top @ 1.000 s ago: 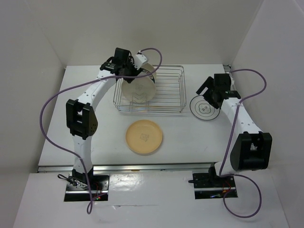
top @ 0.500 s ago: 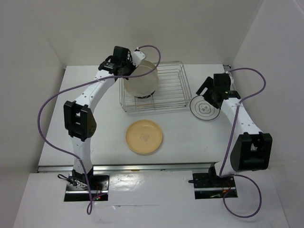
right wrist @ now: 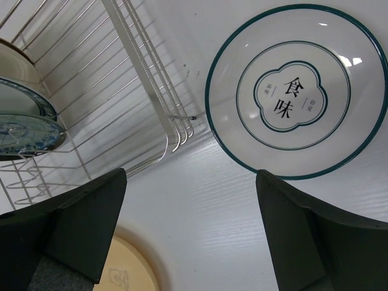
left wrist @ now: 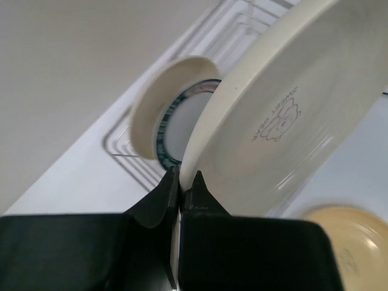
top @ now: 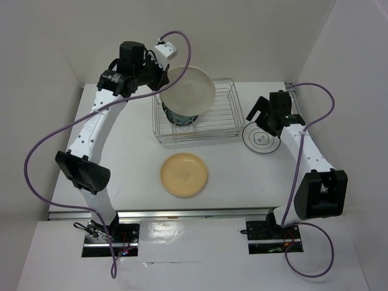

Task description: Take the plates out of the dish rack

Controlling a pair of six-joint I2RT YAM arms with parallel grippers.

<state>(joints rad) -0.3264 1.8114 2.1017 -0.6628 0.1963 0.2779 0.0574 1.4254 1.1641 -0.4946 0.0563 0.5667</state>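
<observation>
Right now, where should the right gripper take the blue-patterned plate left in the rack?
Probably by its upper rim, from straight above: the blue-patterned plate stands on edge in the dish rack, so only that thin top edge is free to straddle.

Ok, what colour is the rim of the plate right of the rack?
Dark blue-green; plate clearest in right wrist view.

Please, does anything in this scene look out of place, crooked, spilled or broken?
Nothing looks spilled or broken. Only the dish rack seems to sit slightly crooked to the front edge of the table. The left claw pinches the cream plate by its rim, tilted above the rack, which fits unloading.
</observation>
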